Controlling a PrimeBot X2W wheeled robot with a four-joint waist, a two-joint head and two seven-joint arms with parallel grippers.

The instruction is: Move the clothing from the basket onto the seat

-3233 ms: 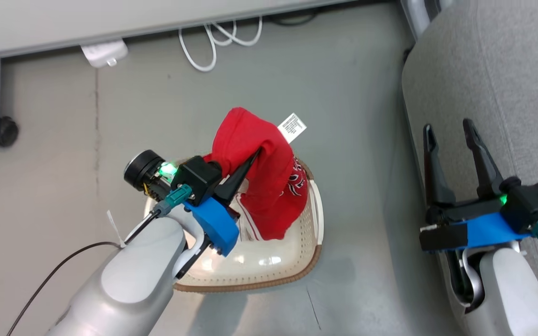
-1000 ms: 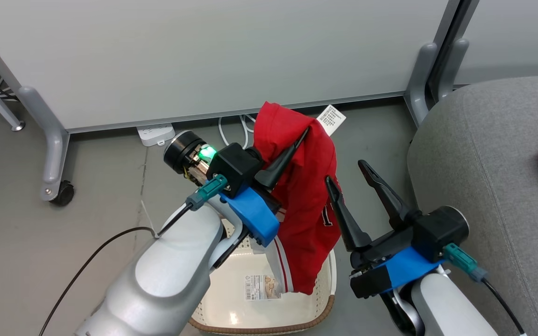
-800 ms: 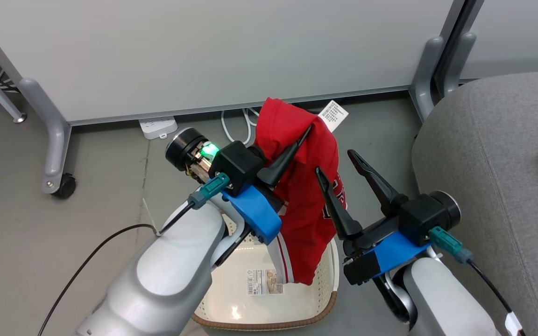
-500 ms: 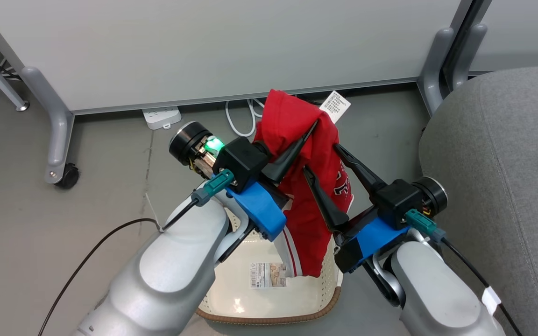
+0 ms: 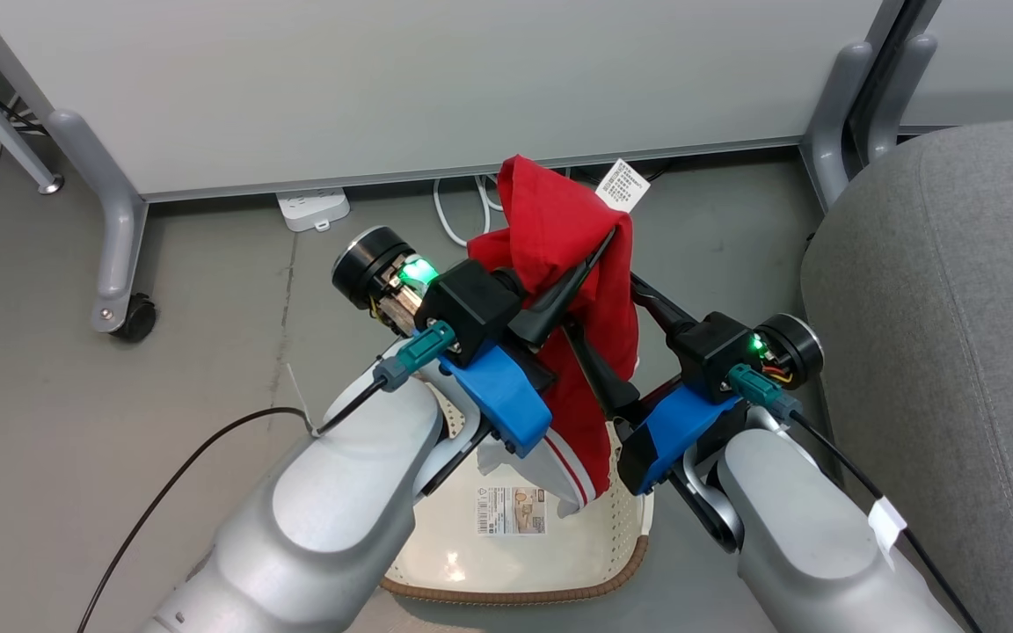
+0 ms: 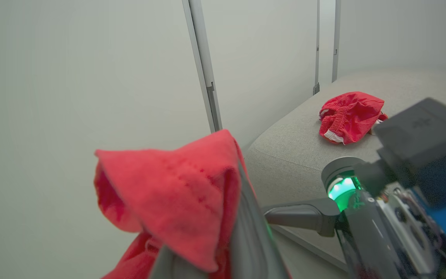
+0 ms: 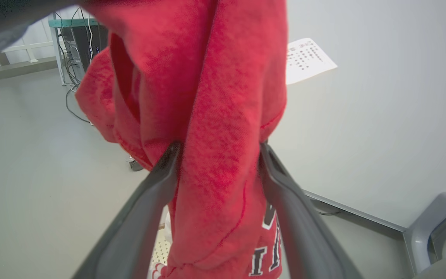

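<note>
- The left gripper [image 5: 605,244] is pinched tight on a red top [image 5: 559,220]. It holds the top up high by a bunch of cloth near its upper end.
- The red top hangs down long and loose from those fingers. A white tag [image 5: 623,185] sticks out at the top of it.
- The bottom end of the top has white and striped trim. It dangles over the basket [image 5: 515,594]. I cannot tell if it touches the inside of the basket.
- In the right wrist view there are white and black letters low down on the top.
- The right gripper [image 7: 220,149] has its two fingers spread wide apart. One finger is on each side of the hanging top, and the cloth fills the space between them and brushes against both. The fingers are not squeezing it.
- The basket stands on the grey floor [image 5: 207,352], right under the two arms. A paper sticker [image 5: 511,512] lies on its bottom.
- The big grey seat [image 5: 955,308] is near the basket, on the robot's right side.
- A second red piece of clothing [image 6: 349,114] lies bunched up on the seat. It has white trim.
- Behind the basket is a pale wall panel [image 5: 427,79]. At its foot are a white power strip [image 5: 313,208] and some white cables [image 5: 452,207].
</note>
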